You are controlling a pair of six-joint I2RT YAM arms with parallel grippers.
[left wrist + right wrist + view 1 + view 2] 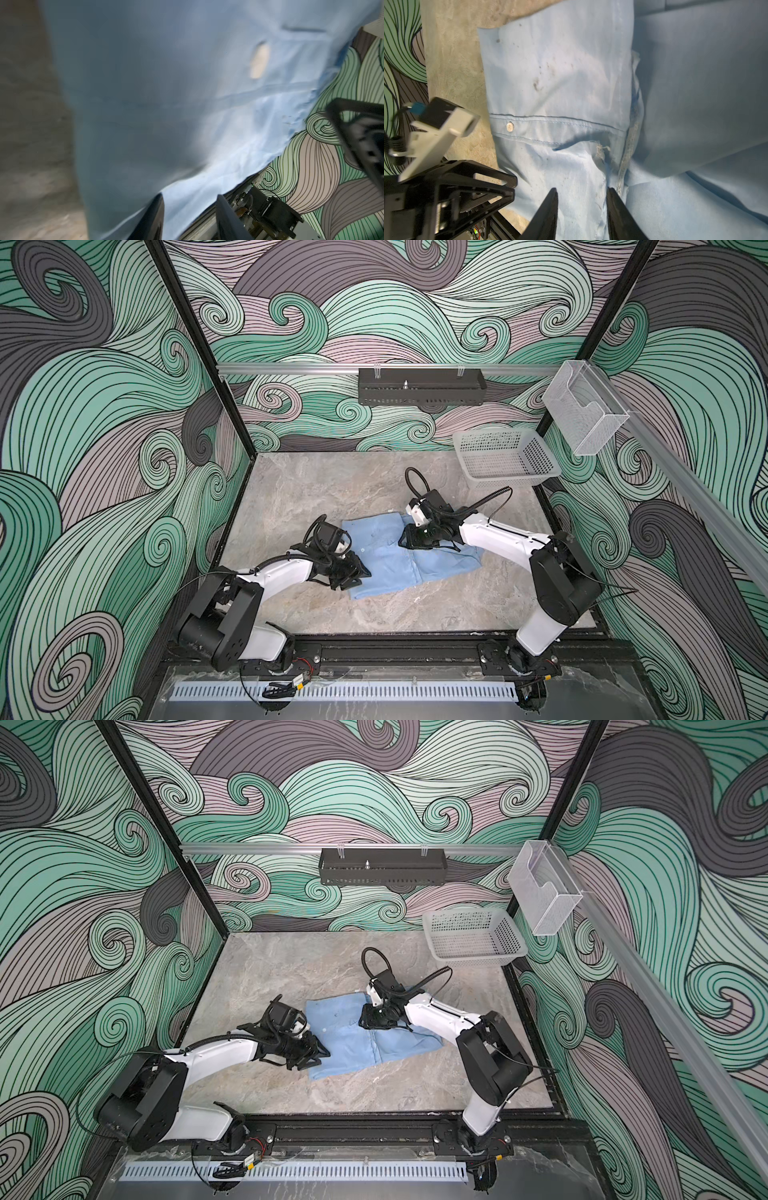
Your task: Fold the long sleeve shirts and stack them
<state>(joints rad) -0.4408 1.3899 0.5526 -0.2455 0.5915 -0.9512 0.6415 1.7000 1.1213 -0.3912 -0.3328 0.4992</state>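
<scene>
Lying mid-surface [291,489], the shirt [395,568] is a flat, partly folded light-blue block, with layers overlapping and the edges wrinkled and not square. It reads the same in both top views [353,1048].

The basket [536,456] sits at the far right corner of the surface, well apart from the shirt.

The left gripper [361,572] is low at the shirt's left edge. The left wrist view is blurred. Its fingers [153,218] stand part-way apart, and cloth shows through the gap [189,195]. No pinch is visible.

The right gripper [405,539] is over the shirt's far side, near the middle. In the right wrist view its fingers [548,214] are also part-way apart, with a narrow gap [582,189]. They sit just above the cloth and hold nothing.

The placket runs across the right wrist view. A frayed seam [631,141] lies where a folded layer overlaps it.

One white button [510,126] sits on the placket near the shirt's edge, and it also shows in a top view [363,549].

Small dark stains [536,83] mark the panel beside the placket.
</scene>
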